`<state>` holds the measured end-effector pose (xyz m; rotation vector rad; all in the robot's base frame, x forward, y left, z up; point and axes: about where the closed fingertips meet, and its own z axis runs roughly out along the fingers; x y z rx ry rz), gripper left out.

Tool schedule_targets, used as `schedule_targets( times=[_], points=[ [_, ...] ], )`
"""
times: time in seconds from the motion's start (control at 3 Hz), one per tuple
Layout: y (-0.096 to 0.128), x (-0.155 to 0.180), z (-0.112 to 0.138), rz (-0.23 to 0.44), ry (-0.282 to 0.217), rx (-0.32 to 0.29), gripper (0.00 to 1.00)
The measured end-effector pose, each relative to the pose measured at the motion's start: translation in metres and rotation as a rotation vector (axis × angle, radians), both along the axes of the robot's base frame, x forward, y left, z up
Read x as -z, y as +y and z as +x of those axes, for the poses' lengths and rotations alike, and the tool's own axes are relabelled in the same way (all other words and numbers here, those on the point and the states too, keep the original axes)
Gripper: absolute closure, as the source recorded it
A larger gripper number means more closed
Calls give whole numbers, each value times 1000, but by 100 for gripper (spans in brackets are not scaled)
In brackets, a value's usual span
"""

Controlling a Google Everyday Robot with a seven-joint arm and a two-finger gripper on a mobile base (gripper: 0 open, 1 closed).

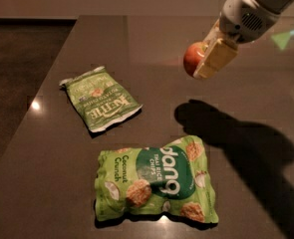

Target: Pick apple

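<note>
a: so, where is the apple (192, 59)?
b: up in the air, over the far right part of the table (136, 39). the gripper (202, 63) is squeezed tight on it.
a: and the bags?
b: the small green bag (100, 98) lies flat near the left edge. the big green bag (156, 185) lies by the front edge. the apple touches neither.

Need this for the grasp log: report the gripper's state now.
Gripper: shut on the apple, holding it in the air above the table, upper right.
</note>
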<state>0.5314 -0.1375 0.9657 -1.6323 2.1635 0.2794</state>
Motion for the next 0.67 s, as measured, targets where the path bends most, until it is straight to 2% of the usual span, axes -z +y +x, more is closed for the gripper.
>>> schedule_targets(
  times=[0.33, 0.67],
  points=[
    [12, -23, -4, 20, -25, -34, 100],
    [12, -23, -4, 20, -25, -34, 100]
  ],
)
